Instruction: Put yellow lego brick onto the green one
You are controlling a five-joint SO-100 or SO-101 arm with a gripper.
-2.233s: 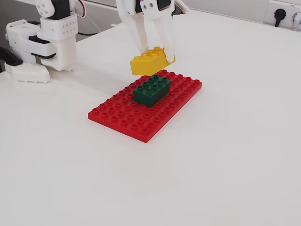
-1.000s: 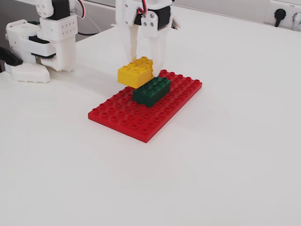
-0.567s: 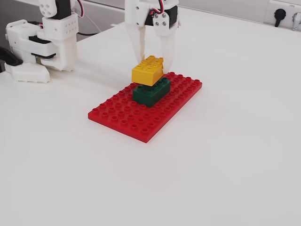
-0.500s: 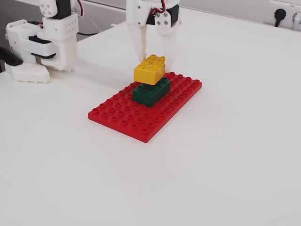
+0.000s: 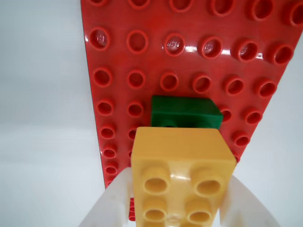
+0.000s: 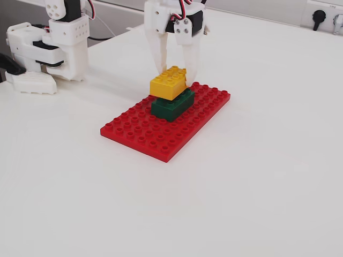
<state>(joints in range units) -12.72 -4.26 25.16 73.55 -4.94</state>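
Note:
The yellow lego brick (image 6: 169,83) is held just above the dark green one (image 6: 172,105), which stands on the flat red baseplate (image 6: 139,131). My white gripper (image 6: 176,76) comes down from above and is shut on the yellow brick, one finger on each long side. In the wrist view the yellow brick (image 5: 182,172) sits between my fingertips (image 5: 118,196), and a strip of the green one (image 5: 185,112) shows past its far end, on the red baseplate (image 5: 189,47). The studs have not locked.
The arm's white base (image 6: 53,43) stands at the back left with a cable behind it. A wall socket (image 6: 320,16) sits at the back right. White table surface (image 6: 257,176) surrounds the baseplate.
The yellow brick moved from left of and above the green one to over it, then came down towards it. My gripper stayed shut on it throughout.

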